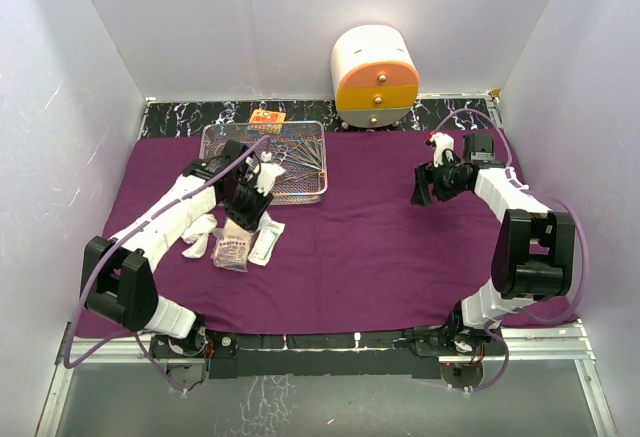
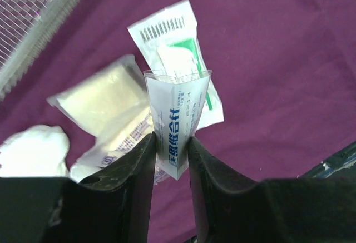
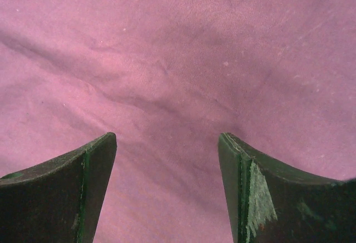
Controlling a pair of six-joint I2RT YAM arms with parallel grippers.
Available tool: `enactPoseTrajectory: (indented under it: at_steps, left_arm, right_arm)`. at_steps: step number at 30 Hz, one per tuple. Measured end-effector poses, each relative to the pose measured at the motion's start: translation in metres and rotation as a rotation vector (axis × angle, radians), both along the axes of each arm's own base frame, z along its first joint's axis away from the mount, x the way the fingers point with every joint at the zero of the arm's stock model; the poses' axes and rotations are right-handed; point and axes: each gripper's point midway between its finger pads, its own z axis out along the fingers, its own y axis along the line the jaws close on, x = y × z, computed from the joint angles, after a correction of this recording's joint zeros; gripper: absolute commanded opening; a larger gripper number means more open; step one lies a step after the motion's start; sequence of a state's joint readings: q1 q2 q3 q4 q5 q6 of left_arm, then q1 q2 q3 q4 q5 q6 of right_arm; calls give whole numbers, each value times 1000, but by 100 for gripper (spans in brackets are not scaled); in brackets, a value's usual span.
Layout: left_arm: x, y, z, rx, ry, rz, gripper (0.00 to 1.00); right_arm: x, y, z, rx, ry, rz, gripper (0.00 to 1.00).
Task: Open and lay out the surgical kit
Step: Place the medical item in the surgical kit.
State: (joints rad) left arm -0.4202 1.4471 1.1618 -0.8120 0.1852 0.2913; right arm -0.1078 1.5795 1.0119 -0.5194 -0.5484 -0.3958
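Observation:
The purple cloth (image 1: 380, 237) lies spread over the table. The silver wire-mesh tray (image 1: 213, 139) stands at its back left with thin metal instruments (image 1: 300, 157) inside. My left gripper (image 1: 248, 197) hangs in front of the tray, shut on a small clear packet with blue print (image 2: 172, 126), held above the cloth. Below it lie a green-marked packet (image 2: 172, 37), flat pale packets (image 2: 103, 95) and a white gauze wad (image 2: 33, 151). My right gripper (image 1: 422, 189) is open and empty above bare cloth (image 3: 167, 59) at the right.
A rounded white-and-orange drawer cabinet (image 1: 375, 77) stands at the back centre. A small orange packet (image 1: 266, 116) lies behind the tray. White walls close in on three sides. A black marbled strip (image 1: 185, 117) runs along the back.

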Motion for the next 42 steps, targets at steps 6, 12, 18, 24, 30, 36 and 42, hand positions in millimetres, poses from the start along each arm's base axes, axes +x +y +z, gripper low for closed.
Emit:
enactPoseTrajectory:
  at_steps: [6,12,18,24,30,36,42]
  left_arm:
    - [-21,9,-34,44,110,15,28]
    - [-15,-1,-51,26,151,45,30]
    - [-15,-5,-70,31,214,83,32]
    - [-21,-5,-91,61,296,110,34]
    - [-20,-7,-89,52,297,115,38]
    - [-15,-17,-72,-5,257,100,39]
    - [-5,-32,-51,-78,177,46,39]
  right_arm:
    - [1,0,9,-3,-27,0,73]
    - [1,0,9,-3,-28,0,73]
    - [1,0,9,-6,-30,3,73]
    - [2,-1,8,-10,-34,9,73]
    - [2,-1,8,-12,-37,12,73]
    - [2,-1,8,-12,-36,13,73]
    - [2,-1,8,-13,-36,13,73]
